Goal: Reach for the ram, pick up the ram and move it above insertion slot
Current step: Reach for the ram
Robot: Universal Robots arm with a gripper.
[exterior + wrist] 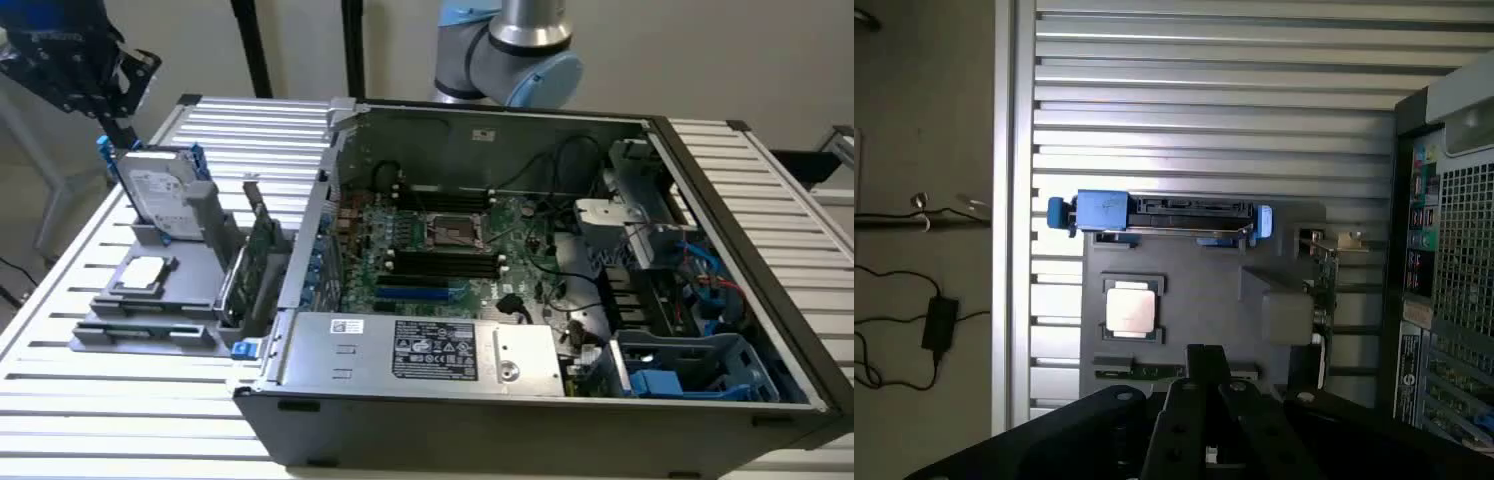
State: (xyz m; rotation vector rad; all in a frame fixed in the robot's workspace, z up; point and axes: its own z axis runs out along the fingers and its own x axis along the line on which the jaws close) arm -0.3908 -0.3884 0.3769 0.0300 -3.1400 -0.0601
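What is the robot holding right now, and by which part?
Nothing. The end effector is shut and empty, hanging over the gray holder where the ram lies.

No words or numbers can be read here. The silver box [327, 362] at the front of the open computer [534, 435] has a black label [437, 350] with white print and a little white sticker [347, 325] beside it, but the print is too small to make out. The hard drive [147, 172] has a pale label [163, 208] with tiny print, and the back of the computer shows small coloured stickers [1424, 205] and a white label [1410, 372], also too small to read.
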